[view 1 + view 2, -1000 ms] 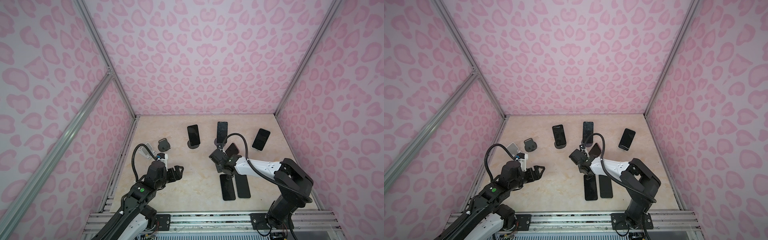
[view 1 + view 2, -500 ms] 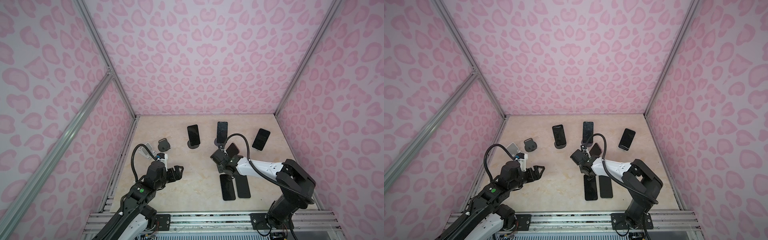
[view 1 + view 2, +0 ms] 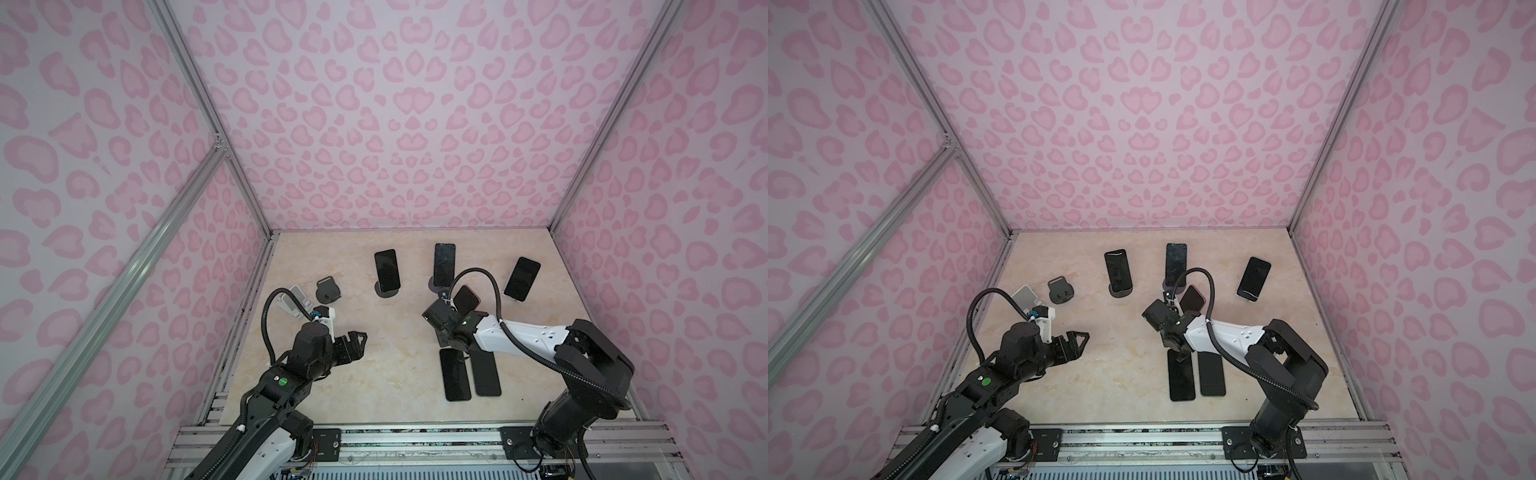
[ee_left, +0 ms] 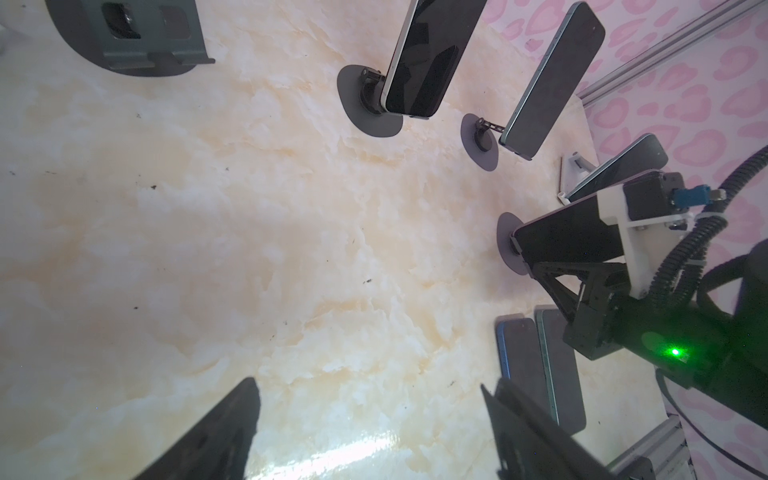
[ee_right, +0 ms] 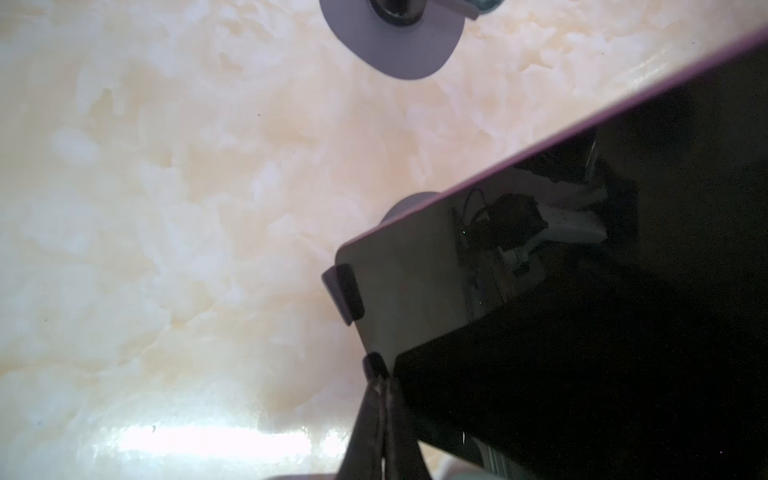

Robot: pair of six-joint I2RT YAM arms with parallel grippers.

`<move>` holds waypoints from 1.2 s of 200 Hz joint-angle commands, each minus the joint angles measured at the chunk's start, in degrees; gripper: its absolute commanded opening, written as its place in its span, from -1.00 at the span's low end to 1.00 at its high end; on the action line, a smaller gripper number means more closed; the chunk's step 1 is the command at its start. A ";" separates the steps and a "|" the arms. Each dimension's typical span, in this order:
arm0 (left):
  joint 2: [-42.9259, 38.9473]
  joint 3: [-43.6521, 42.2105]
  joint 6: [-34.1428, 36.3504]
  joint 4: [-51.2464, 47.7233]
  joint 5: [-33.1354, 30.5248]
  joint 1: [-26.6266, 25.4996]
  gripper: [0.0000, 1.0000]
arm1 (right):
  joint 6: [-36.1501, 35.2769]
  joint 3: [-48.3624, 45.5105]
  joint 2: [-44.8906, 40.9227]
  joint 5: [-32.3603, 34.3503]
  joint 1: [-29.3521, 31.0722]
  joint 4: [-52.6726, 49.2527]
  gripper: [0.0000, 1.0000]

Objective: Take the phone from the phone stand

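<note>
Right gripper (image 5: 379,390) has its fingers pinched together on the phone stand's lower lip, tips right at the lower corner of the purple-edged phone (image 3: 465,298), which sits tilted on its stand (image 4: 505,245) mid-table. Left gripper (image 4: 374,436) hangs over the bare table (image 3: 395,374), jaws apart, holding nothing. 2 phones (image 3: 455,374) lie flat just beside the right arm.
</note>
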 commanded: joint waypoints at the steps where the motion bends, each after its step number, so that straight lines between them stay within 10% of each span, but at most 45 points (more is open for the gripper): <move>1: -0.10 0.13 0.38 -0.04 -0.12 0.00 0.79 | 0.26 -0.56 -0.31 1.01 -0.05 -1.11 -1.00; 240: -0.08 1.03 0.20 -0.42 0.19 -0.08 0.78 | 1.10 -3.09 -4.45 1.56 2.21 0.66 -1.00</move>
